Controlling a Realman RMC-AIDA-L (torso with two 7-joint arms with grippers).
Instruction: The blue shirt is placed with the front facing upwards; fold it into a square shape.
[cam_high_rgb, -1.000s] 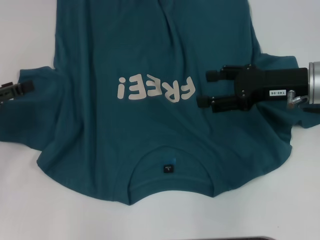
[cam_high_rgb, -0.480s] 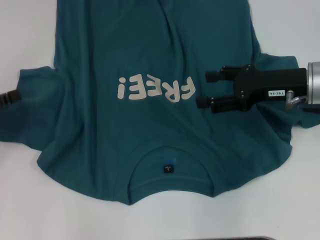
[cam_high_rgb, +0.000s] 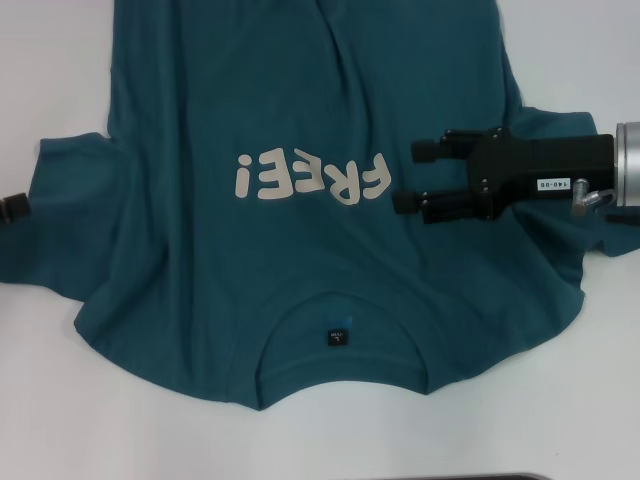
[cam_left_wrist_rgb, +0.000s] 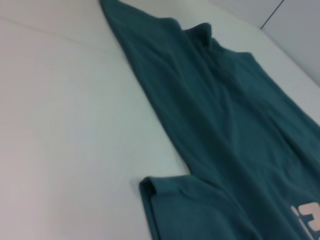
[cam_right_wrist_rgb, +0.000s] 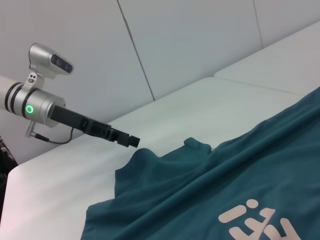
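The blue shirt (cam_high_rgb: 280, 90) lies spread flat, front up, with its white "FREE!" lettering (cam_high_rgb: 310, 178) mid-chest and its collar (cam_high_rgb: 300, 318) toward my body. My right gripper (cam_high_rgb: 415, 177) hovers over the shirt's right side just beside the lettering, open, with nothing between its fingers. Only the tip of my left gripper (cam_high_rgb: 14, 207) shows at the far left edge, next to the left sleeve (cam_high_rgb: 70, 220). The right wrist view shows the left gripper (cam_right_wrist_rgb: 132, 141) above the sleeve's edge. The left wrist view shows the shirt (cam_left_wrist_rgb: 225, 125) and its sleeve (cam_left_wrist_rgb: 170, 195).
The white table (cam_high_rgb: 60, 400) surrounds the shirt on the left, right and near sides. A dark strip (cam_high_rgb: 450, 477) shows at the near edge of the head view. Grey wall panels (cam_right_wrist_rgb: 200, 40) stand behind the table.
My left gripper has drawn back to the left, off the sleeve, until only its tip remains in the head view. The right gripper and the shirt have not moved.
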